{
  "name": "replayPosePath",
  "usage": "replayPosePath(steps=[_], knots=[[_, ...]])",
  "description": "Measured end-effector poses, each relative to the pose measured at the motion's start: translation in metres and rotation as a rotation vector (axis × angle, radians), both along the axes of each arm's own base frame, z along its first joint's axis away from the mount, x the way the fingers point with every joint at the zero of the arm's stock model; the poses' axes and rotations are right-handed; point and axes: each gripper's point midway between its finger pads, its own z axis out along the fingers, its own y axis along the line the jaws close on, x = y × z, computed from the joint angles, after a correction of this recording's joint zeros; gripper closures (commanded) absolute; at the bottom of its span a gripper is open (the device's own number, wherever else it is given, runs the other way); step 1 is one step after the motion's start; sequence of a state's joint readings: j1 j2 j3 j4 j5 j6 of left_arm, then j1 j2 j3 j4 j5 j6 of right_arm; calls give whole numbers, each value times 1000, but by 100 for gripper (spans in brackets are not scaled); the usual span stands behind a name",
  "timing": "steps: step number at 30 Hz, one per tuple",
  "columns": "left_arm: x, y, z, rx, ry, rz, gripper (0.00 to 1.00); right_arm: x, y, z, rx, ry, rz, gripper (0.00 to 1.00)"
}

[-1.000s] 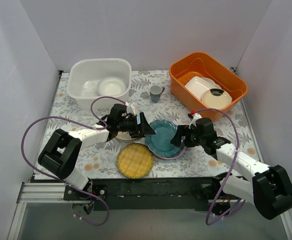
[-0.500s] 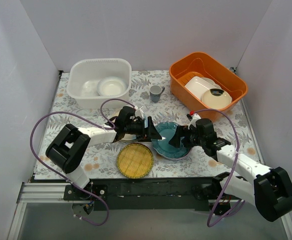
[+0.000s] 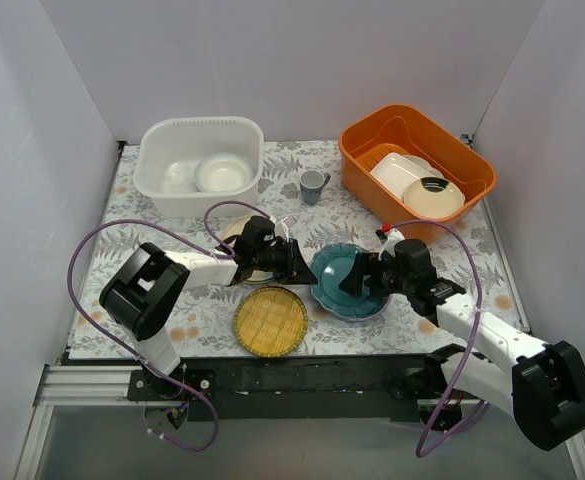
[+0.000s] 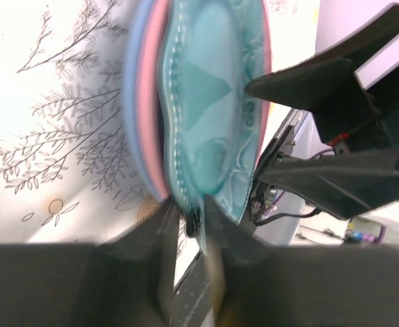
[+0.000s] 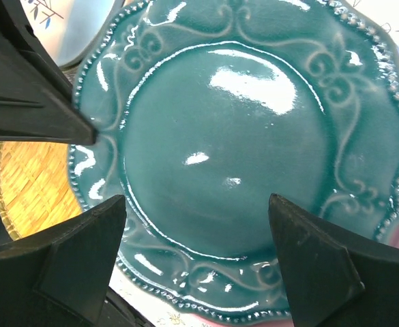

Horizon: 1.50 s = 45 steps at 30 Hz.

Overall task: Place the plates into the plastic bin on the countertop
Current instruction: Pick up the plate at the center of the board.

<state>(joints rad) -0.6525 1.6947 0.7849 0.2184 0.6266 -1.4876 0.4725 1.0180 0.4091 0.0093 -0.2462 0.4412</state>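
Pinching the left rim of the teal plate [image 5: 219, 129], the left claw [image 4: 191, 225] sits narrow at the near middle of the worktop [image 3: 132, 215]. A pink plate [image 4: 148, 102] lies beneath. The right claw [image 5: 196, 201] hovers wide over it. The white bin [image 3: 162, 190] stands far left.

Both arms are built of white links joined by blocky black joints. The left arm [image 3: 187, 268], at seven o'clock in the top view, trails a looping purple cable [image 3: 97, 236]. The right arm [image 3: 472, 325], at five o'clock, has its own purple cable [image 3: 452, 229] and a small red mark [image 3: 384, 231] at the wrist. The left tool [image 4: 191, 208] and right tool [image 5: 196, 199] have matte black, wedge-shaped fingers [image 5: 83, 238].
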Motion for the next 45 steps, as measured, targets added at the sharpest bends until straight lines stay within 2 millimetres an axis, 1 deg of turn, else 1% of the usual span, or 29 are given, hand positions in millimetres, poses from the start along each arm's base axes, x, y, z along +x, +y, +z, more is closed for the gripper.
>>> replayPosePath(steps=[1, 2, 26, 31, 36, 45], knots=[[0, 0, -2, 5, 8, 3, 99, 0, 0, 0, 1, -2, 0, 8], [0, 0, -4, 7, 18, 10, 100, 0, 0, 1, 2, -4, 0, 8], [2, -2, -3, 3, 15, 23, 100, 2, 2, 6, 15, -23, 3, 6], [2, -2, 1, 5, 9, 28, 100, 4, 2, 19, 36, -67, -2, 2], [3, 0, 9, 11, -15, 44, 100, 6, 1, 33, 55, -119, -12, 2], [4, 5, 18, 28, -38, 65, 100, 8, -3, 47, 67, -173, -38, 2]])
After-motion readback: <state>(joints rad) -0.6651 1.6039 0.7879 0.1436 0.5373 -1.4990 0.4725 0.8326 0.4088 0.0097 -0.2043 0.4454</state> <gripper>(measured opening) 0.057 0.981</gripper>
